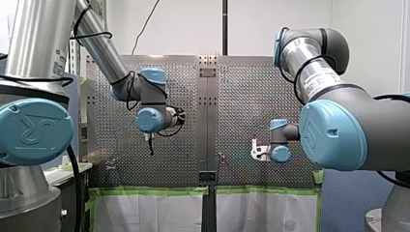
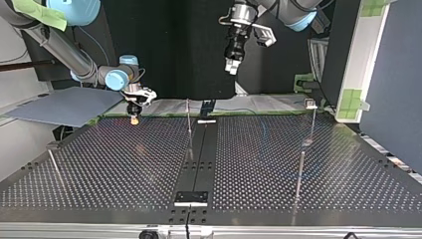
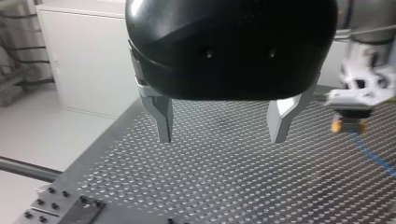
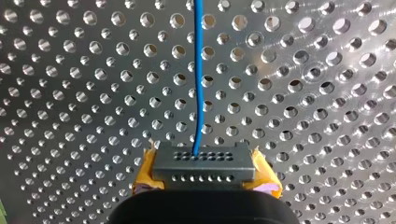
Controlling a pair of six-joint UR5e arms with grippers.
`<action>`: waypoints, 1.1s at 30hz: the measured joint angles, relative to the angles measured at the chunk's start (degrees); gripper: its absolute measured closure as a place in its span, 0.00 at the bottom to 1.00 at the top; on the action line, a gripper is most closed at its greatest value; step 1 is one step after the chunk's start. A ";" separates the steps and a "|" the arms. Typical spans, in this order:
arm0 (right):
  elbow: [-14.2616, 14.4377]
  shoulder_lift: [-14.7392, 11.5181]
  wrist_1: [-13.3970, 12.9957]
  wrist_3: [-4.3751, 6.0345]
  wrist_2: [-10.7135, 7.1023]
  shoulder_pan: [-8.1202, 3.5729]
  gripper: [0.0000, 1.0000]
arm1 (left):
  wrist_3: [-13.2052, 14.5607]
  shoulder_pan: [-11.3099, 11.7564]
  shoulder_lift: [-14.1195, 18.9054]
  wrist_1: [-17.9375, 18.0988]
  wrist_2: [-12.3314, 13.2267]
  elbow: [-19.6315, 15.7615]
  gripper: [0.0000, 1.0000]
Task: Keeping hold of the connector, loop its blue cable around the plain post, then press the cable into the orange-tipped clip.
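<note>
**Connector gripped in the right tool, left tool open and empty**

At the top view's left, my right tool (image 2: 133, 117) hung low over the far edge of the tabletop (image 2: 99, 164). The right wrist view showed its yellow pads (image 4: 145, 173) closed on both ends of the dark connector (image 4: 204, 164). The blue cable (image 4: 198, 79) left the connector's front face and ran straight ahead over the perforated surface until the view cut it off.

Further right in the top view stood a middle post (image 2: 189, 124) and a right-hand post (image 2: 300, 172). Their tips were too small to tell plain from orange, and the cable was too faint to follow there.

My left tool (image 3: 223, 126) hovered high above the tabletop, its metal fingers (image 3: 163, 119) spread wide with nothing between them.
</note>
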 joint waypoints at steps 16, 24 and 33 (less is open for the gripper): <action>-0.04 0.08 -0.05 2.65 0.63 0.49 1.00 | -0.17 -0.08 0.03 0.09 0.00 -3.61 0.01; -0.04 0.08 -0.05 2.66 0.63 0.49 1.00 | -0.17 -0.08 0.03 0.09 0.00 -3.63 0.01; -0.05 0.08 -0.05 2.66 0.63 0.49 1.00 | -0.17 -0.08 0.03 0.09 0.00 -3.63 0.01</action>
